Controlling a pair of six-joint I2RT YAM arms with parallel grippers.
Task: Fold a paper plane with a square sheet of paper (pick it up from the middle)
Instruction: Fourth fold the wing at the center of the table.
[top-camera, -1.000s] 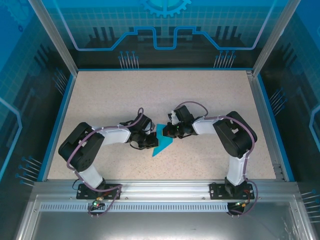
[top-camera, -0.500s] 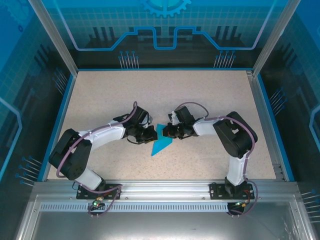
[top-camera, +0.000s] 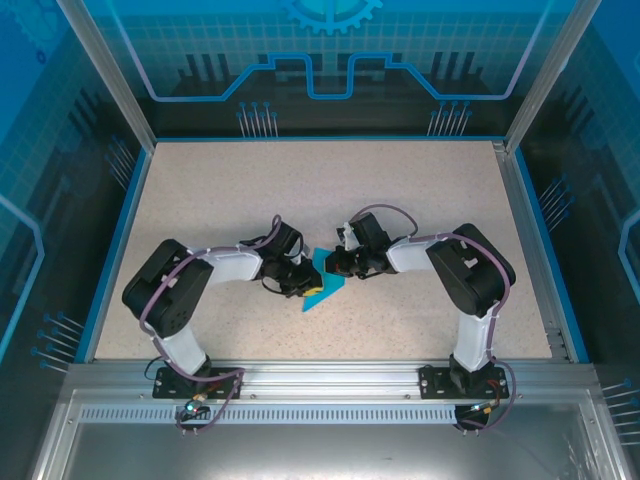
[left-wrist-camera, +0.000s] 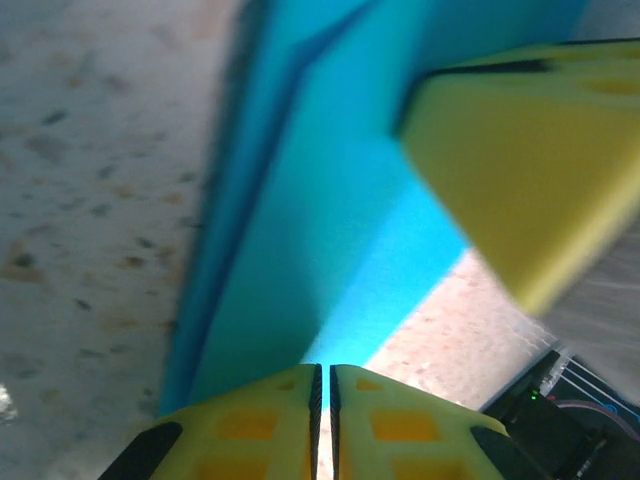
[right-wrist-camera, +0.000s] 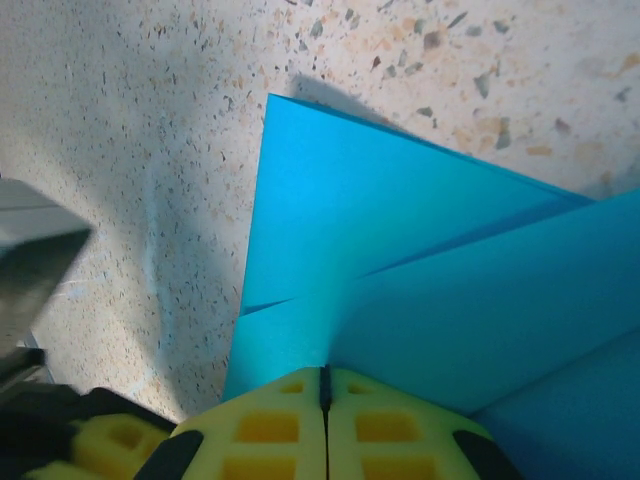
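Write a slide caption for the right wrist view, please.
Closed right tool meets the partly folded blue paper on the speckled table.

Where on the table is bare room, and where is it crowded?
Free: the table's far half by the back wall, and the near strip along the front rail. Crowded: the middle, with left gripper and right gripper at the folded paper.

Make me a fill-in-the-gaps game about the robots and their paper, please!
1. The folded paper is coloured ____.
2. It lies on a speckled ____, with a robot arm on each side.
3. The right gripper has pads coloured ____.
Missing words: blue; table; yellow.
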